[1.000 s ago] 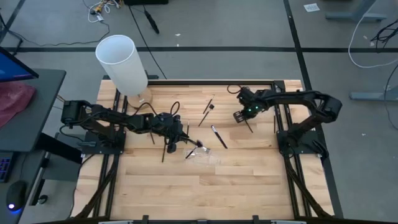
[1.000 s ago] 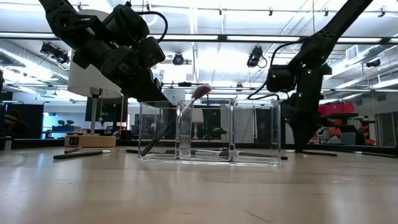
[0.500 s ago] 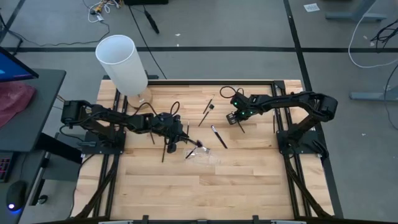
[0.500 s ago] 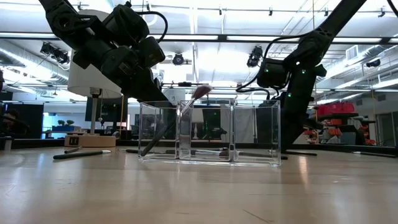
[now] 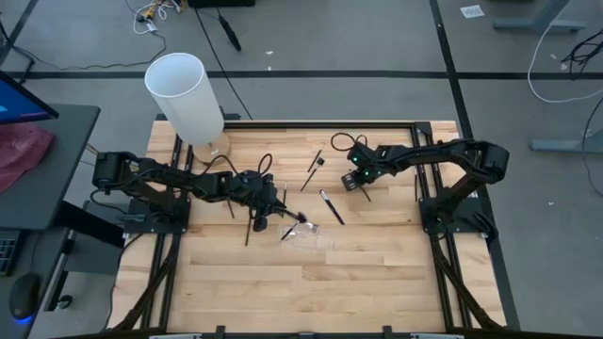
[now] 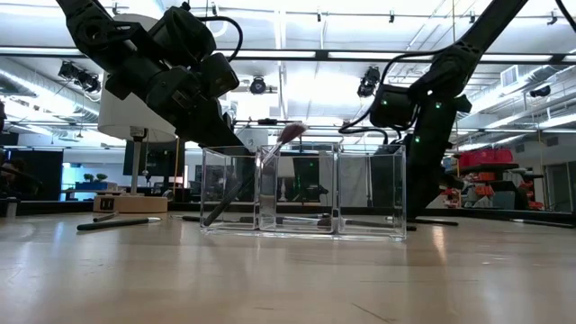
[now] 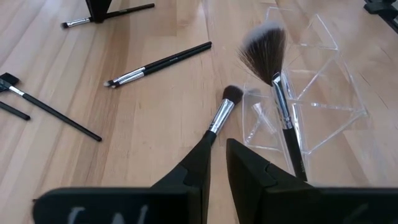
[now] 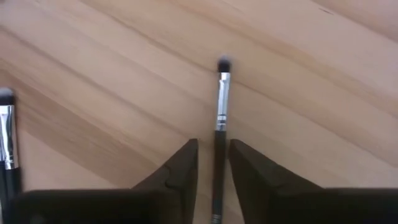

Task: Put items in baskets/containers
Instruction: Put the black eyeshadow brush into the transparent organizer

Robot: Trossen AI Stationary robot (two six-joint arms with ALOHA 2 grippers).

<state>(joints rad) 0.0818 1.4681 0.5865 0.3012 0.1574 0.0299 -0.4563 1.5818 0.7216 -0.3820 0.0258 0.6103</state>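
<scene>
Step in hand: a brush [image 7: 219, 118] is clenched by the left gripper [image 7: 217, 163] beside the clear holder [image 7: 314, 93]. A second brush [image 8: 220, 118] is straddled by the parted right gripper [image 8: 213, 163], not yet gripped. Next called for, probably: closing, lifting, carrying to the holder.

Brush handle [image 8: 216, 180] between right claw [image 8: 215, 186] fingers, cut off below

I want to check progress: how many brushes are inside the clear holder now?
1. The fan brush leans inside the clear holder. A second brush, in the left pincer, has its tip on the table outside. The walls are clear, so none seems hidden.
</scene>
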